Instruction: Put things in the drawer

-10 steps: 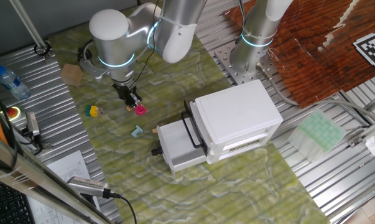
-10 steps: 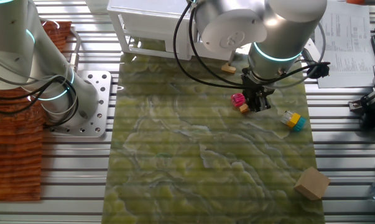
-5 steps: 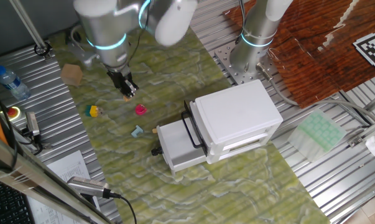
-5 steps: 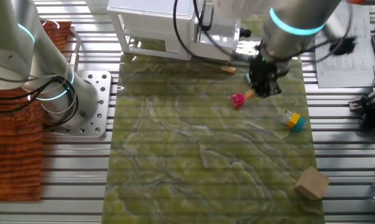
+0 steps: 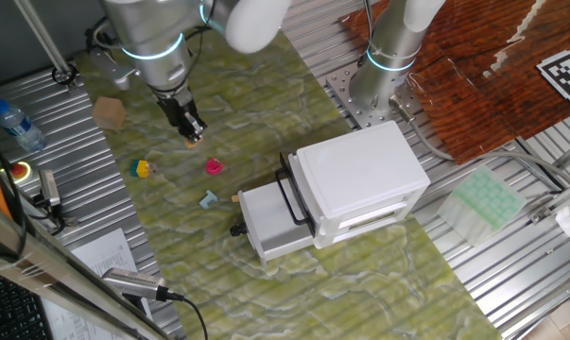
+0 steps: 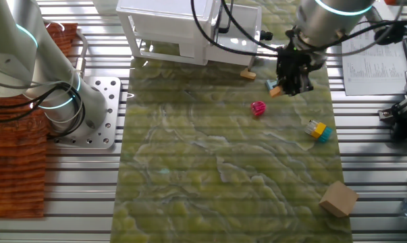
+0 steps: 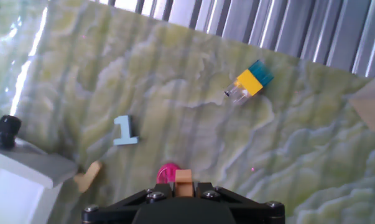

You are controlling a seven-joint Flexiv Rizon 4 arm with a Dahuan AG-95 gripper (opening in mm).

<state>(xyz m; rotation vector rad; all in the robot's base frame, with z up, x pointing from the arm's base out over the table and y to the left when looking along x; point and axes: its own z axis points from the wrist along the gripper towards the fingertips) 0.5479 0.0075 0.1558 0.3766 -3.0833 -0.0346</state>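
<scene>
One small orange piece (image 7: 183, 180) sits clamped in the gripper (image 7: 183, 186), lifted above the mat (image 7: 175, 106).

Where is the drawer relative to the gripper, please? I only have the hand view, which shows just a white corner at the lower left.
Observer: The drawer stands pulled out of the white cabinet, across the green mat from the gripper that holds the orange piece.
Operator: Thank you. Does anything else stand near the cabinet?
Observer: Yes, a second arm's base stands on a metal plate behind the cabinet.
</scene>
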